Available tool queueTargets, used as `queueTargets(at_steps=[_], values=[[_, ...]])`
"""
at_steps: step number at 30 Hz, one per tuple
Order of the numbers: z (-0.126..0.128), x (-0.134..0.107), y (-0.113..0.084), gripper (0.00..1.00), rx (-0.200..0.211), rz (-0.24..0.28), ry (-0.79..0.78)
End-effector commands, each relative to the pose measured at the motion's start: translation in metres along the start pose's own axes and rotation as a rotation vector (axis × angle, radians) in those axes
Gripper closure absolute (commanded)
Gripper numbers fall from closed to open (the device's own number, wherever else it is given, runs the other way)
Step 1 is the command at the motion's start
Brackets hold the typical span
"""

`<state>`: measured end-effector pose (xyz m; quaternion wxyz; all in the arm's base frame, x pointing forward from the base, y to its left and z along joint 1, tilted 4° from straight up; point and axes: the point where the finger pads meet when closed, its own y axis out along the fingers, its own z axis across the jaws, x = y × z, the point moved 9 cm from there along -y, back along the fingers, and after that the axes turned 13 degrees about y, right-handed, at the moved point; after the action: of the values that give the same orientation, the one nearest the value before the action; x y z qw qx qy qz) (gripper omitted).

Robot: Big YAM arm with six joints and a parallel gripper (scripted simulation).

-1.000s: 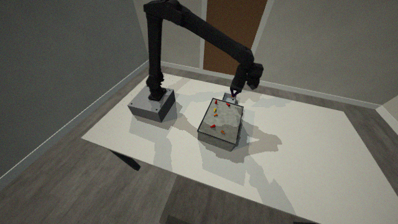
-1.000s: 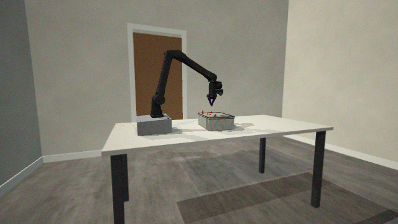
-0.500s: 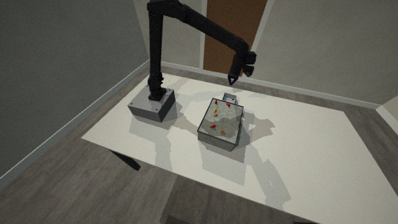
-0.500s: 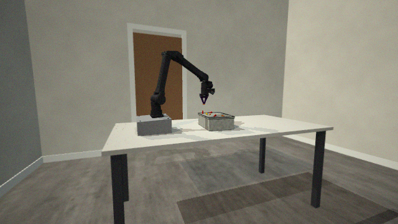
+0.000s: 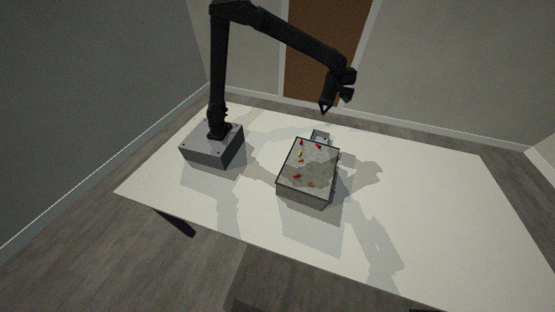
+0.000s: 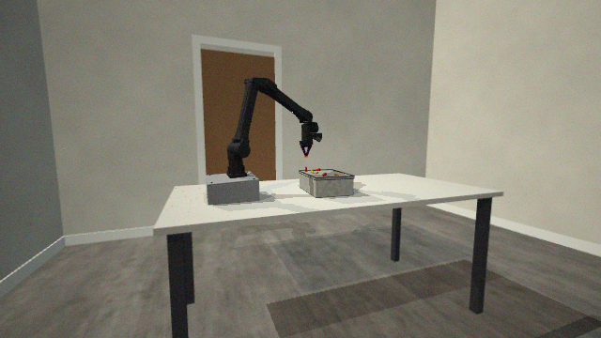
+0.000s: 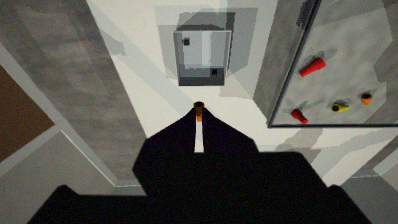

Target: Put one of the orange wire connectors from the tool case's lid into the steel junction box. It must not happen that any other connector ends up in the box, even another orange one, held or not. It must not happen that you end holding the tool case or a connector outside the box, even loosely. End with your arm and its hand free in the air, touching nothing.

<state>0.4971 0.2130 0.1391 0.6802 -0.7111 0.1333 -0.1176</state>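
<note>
My gripper [image 5: 323, 112] [image 6: 305, 154] [image 7: 199, 112] is shut on an orange wire connector [image 7: 199, 111] [image 5: 323, 113], held high above the table. The steel junction box [image 7: 203, 56] [image 5: 321, 137] is a small open grey box on the table beyond the tool case; in the wrist view it lies just ahead of my fingertips and well below them. The grey tool case [image 5: 308, 173] [image 6: 327, 183] stands at the table's middle. On its lid [image 7: 345, 60] lie loose connectors: two orange [image 5: 301, 160] [image 5: 310, 184] [image 7: 366, 98], red ones [image 5: 297, 175] [image 7: 312, 67] [image 7: 299, 115] and a yellow one [image 5: 299, 152] [image 7: 340, 107].
The arm's grey base block [image 5: 212, 145] [image 6: 232, 187] stands at the table's left side. The white table [image 5: 434, 208] [image 6: 399, 188] ends close behind the junction box, with the wall and a brown door [image 5: 325, 39] beyond.
</note>
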Motion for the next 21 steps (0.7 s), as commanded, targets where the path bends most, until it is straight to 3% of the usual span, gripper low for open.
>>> queueTargets(at_steps=[1,21], values=[[0.005,0.007,0.001,0.94,-0.005,0.008,0.020],[-0.005,0.006,0.017,0.94,-0.018,0.022,0.026]])
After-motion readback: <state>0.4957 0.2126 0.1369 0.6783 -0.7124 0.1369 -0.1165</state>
